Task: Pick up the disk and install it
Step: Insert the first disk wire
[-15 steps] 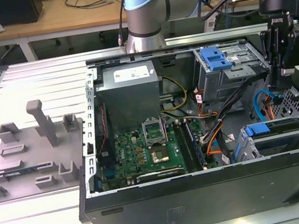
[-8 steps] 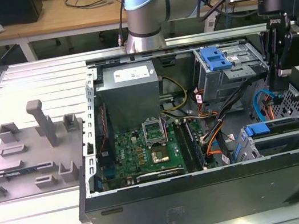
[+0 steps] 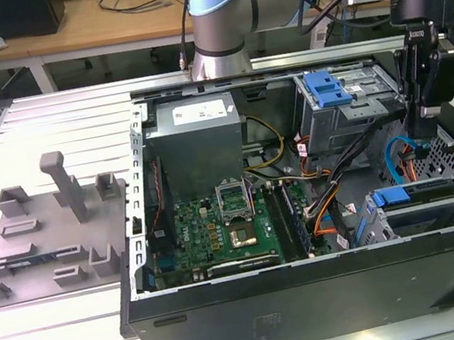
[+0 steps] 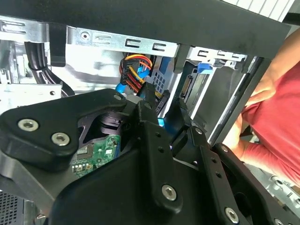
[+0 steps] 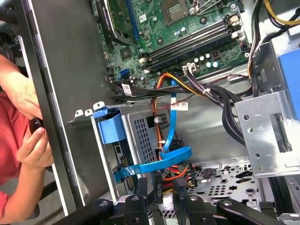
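Your gripper has its jaws part shut; in the first wrist view the fingers hover over a blue cable. The disk sits in the drive cage at the lower right of the exterior view. I can't tell whether it is fully seated or waiting to be lifted. The arm hangs upright at the upper right, wrist pointing down into the case.
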`<state>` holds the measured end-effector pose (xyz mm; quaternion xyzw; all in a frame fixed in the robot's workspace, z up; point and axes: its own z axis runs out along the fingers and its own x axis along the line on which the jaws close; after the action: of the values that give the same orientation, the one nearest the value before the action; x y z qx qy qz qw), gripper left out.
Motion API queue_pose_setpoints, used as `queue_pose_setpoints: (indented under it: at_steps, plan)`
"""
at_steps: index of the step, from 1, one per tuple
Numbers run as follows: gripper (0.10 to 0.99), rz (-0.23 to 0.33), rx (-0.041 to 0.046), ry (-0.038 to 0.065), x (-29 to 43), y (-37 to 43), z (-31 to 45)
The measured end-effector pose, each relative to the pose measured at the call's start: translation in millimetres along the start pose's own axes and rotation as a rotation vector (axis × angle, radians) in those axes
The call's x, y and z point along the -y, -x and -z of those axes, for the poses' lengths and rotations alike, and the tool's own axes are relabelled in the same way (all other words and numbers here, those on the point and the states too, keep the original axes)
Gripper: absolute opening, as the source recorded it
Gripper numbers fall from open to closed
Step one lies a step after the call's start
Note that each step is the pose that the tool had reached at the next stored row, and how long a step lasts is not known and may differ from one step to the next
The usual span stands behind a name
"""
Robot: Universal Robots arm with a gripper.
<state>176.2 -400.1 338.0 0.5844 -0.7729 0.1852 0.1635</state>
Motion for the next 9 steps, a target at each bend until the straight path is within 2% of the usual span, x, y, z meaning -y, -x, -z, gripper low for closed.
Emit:
queue_pose_setpoints:
  at_steps: [6,8,9]
  plan:
    - [0.349,-0.002,-0.0144,-0.006,-0.3,0.9,-1.1]
    - [0.337,-0.003,-0.0229,-0.008,-1.0,1.6,-1.2]
    - [0.259,-0.003,-0.0254,-0.009,-1.3,1.9,-1.0]
